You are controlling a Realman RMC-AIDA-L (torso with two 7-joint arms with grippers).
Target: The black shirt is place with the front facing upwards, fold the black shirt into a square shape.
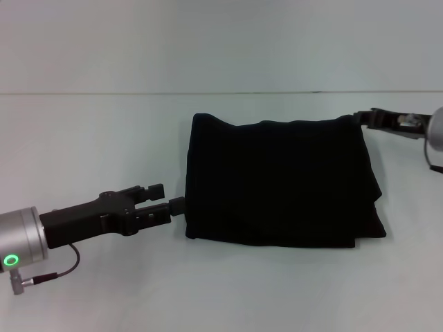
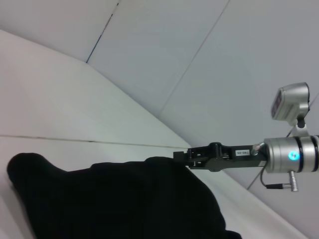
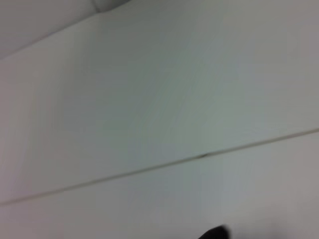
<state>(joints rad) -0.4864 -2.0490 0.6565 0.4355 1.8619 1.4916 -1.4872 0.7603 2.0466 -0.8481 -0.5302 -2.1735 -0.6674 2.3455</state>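
The black shirt lies folded into a rough rectangle at the middle of the white table; its letters and neck label are hidden. It also shows in the left wrist view. My left gripper is open at the shirt's left edge, low over the table, with its lower fingertip just beside the fabric. My right gripper is at the shirt's far right corner, just starting to open at the fabric there. The left wrist view shows the right gripper at that corner.
The white table runs out on all sides of the shirt. A thin seam line crosses it behind the shirt. The right wrist view shows only table surface and a small dark tip at the edge.
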